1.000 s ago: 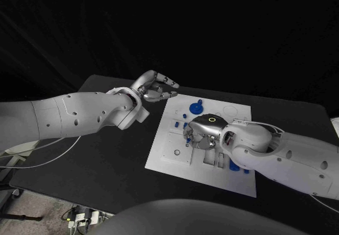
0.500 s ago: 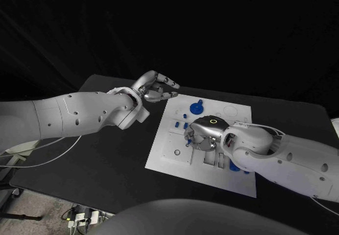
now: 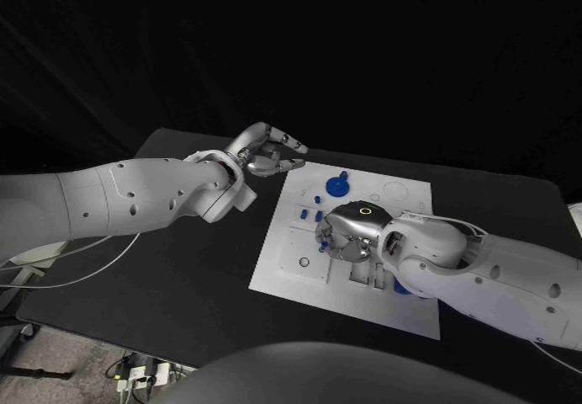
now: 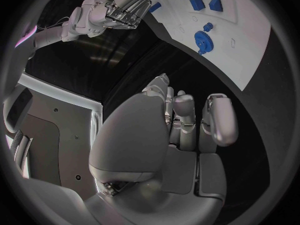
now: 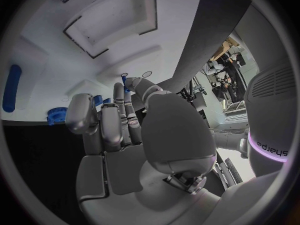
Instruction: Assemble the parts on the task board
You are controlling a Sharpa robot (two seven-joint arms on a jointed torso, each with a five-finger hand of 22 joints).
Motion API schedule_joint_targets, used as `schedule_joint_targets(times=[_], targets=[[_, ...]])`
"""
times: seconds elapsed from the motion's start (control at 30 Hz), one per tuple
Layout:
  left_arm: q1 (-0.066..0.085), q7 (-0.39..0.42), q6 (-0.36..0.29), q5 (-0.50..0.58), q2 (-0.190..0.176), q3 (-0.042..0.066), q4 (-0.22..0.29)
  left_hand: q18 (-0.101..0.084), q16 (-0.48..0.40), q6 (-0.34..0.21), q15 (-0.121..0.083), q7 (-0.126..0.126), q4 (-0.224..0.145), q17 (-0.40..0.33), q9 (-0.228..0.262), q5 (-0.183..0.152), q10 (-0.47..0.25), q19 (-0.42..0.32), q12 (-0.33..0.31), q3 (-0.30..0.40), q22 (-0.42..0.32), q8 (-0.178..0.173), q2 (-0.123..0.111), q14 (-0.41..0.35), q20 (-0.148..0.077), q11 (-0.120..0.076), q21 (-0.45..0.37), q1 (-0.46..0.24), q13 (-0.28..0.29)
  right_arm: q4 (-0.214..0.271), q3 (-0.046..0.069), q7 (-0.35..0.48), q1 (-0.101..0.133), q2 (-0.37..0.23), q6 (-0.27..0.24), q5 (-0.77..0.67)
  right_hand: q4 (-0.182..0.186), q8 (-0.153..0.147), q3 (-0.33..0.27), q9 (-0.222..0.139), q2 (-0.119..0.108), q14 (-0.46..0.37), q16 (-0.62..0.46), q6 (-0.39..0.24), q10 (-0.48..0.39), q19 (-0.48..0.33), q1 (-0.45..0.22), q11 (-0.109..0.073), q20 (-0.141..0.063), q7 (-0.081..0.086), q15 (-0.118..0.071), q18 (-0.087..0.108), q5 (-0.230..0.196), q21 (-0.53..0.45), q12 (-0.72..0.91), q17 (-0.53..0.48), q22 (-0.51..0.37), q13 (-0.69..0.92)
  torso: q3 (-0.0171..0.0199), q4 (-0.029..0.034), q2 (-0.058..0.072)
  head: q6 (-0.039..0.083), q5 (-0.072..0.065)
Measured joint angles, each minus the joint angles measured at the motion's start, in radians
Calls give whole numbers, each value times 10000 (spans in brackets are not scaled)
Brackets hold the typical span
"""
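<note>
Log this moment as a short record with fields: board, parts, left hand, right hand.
board: white rectangular task board on the black table
parts: blue gear-shaped part near the board's far edge; other small blue parts beside the right arm
left hand: silver left hand off the board's far left corner, fingers curled, holding nothing
right hand: silver right hand over the board's middle; holding a small blue part
</note>
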Motion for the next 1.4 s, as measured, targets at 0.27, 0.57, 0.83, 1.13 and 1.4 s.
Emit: schedule_joint_targets(times=[0.27, 0.57, 0.83, 1.13, 1.4], targets=[[-3, -44, 34, -10, 7, 0, -17, 0, 0, 0, 0, -1, 0, -35, 1, 0, 0, -7, 0, 0, 0, 0, 0, 0, 7, 0, -60, 0, 0, -77, 0, 1, -62, 53, -30, 3, -16, -1, 16, -1, 0, 0, 0, -1, 0, 0, 0, 0, 0, 0, 0, 0, 0, 0, 0, -1, -1, 0, 0, 6, 0, 0, 4], [-4, -84, 69, -21, 9, 0, -23, 0, -39, 0, -36, 0, 0, -38, -8, 0, 0, -36, 0, 0, 0, -49, 0, -36, 36, 0, -78, 0, 1, -166, -2, -20, -116, 67, -29, -3, -41, -56, 41, -32, 0, 0, 0, -1, 0, 0, 0, 0, 0, 0, 0, 0, 0, 0, 0, -13, -2, 1, -1, 5, 0, 0, 6], [-6, -120, 94, -29, 15, 0, -26, 0, -39, 0, -36, -1, 0, -78, -7, 0, 37, -36, 0, 0, 0, -49, 40, -36, 36, 36, -78, 39, 0, -140, 5, -25, -155, 60, -14, -2, -56, -97, 56, -55, 0, 0, 0, -2, 0, -38, 0, 0, -38, 0, 0, -1, -28, -39, 0, -65, -3, -10, -2, 4, -1, 0, 11], [-12, -158, 120, -39, 18, 0, -39, 0, -39, 0, -1, -1, 0, -92, -16, 0, 37, -36, 0, 0, 0, -48, 39, -71, 36, 36, -138, 39, 1, -96, 0, -39, -207, 26, 49, 6, 1, -914, 114, -553, -173, -129, -86, -883, -459, -238, -174, 197, 91, -39, 129, -1, -1235, -305, -279, -329, -4, -89, -4, 3, -6, 0, 17], [-25, -180, 142, -46, 36, 0, -75, 0, -38, 1, -1, -1, 0, -91, -15, 0, 37, -36, 0, 0, 0, -48, 40, -71, 36, 36, -138, 39, 1, -99, -2, -50, -231, 8, 77, 19, 134, -1421, 31, -1196, -275, -305, -193, -1706, -1313, -492, -276, 387, 229, -313, 305, 0, -2120, -697, -388, -581, -4, -7, -6, 4, -8, 0, 9]])
